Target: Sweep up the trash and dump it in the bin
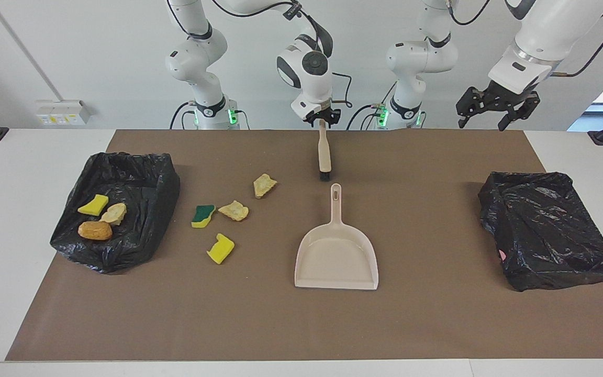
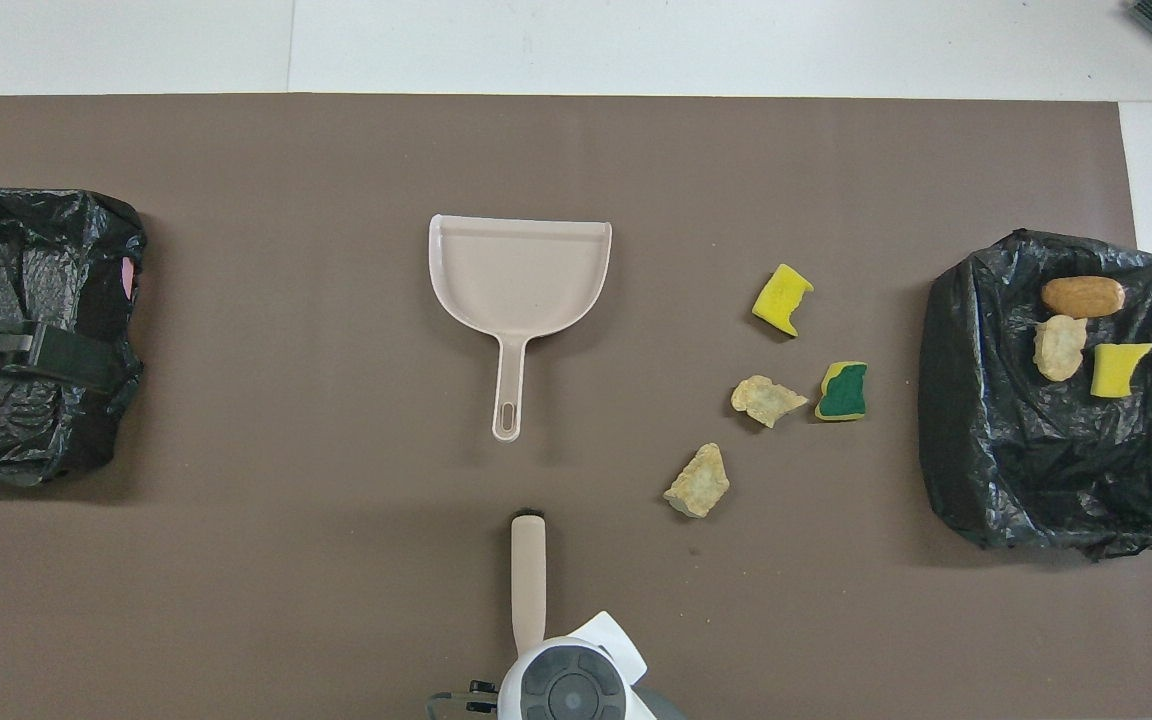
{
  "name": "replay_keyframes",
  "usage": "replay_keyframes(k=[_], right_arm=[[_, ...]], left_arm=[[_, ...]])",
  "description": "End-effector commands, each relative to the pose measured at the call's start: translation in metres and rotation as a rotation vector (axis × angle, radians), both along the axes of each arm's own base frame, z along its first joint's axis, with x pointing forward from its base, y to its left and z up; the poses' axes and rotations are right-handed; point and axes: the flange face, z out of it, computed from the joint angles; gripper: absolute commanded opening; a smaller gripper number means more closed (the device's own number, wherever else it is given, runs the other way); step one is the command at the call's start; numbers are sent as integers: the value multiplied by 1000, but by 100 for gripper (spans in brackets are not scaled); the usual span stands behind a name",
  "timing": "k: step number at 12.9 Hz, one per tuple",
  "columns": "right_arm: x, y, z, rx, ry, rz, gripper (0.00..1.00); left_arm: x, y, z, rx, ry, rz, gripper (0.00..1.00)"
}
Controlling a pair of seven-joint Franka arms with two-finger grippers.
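Brush (image 1: 324, 154), beige plastic with a short black bristle tuft, lies at the desk edge by the robots, handle toward them. Right gripper (image 1: 323, 119) sits at the handle's end, fingers either side of it; whether they press it yet I cannot tell. The facing view shows this contact; the overhead view shows only the white wrist covering it.

Left gripper (image 1: 495, 107) hangs in the air, fingers spread and empty, over the desk edge by the left arm's end; that arm waits. Overhead, it overlaps the crumpled bin (image 2: 31, 330) there, glossy black plastic.

Dustpan (image 2: 519, 275), smooth beige, lies mid-mat, handle toward the brush.

Trash (image 2: 771, 400): four rough scraps lie on the brown mat (image 2: 336, 560) between dustpan and second bin (image 2: 1056, 470), which sits toward the right arm's end. Three more lie inside it: yellow sponge, pale crust, brown oblong roll.
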Motion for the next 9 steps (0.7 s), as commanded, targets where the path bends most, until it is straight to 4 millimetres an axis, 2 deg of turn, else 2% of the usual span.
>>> replay_keyframes(k=[1, 9], right_arm=[[-6, -3, 0, 18, -6, -39, 49], [-8, 1, 1, 26, -14, -34, 48]], left_arm=[[-2, 2, 3, 17, 0, -1, 100], [-2, 2, 3, 17, 0, -1, 100]])
